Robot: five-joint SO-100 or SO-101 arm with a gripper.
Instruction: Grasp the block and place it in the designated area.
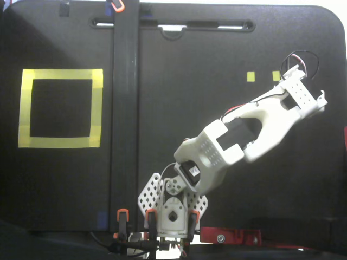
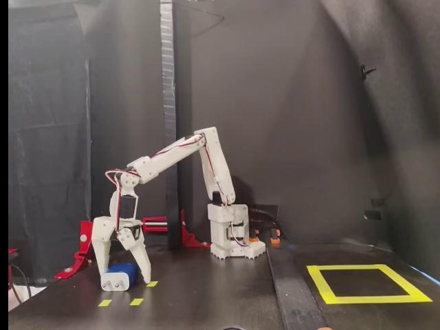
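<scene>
In the side-on fixed view, the block lies on the black table at the far left; it is a small blue cuboid with a white end face. My white gripper stands open and points straight down, one finger on each side of the block, tips close to the table. I cannot tell whether the fingers touch it. The designated area is a yellow tape square at the far right. In the top-down fixed view that yellow frame is at the left. There the arm's wrist hides both the gripper and the block.
Small yellow markers lie in front of the block, and two show beside the wrist. A black upright post stands behind the arm. The arm's base is mid-table, with a red clamp at the left edge.
</scene>
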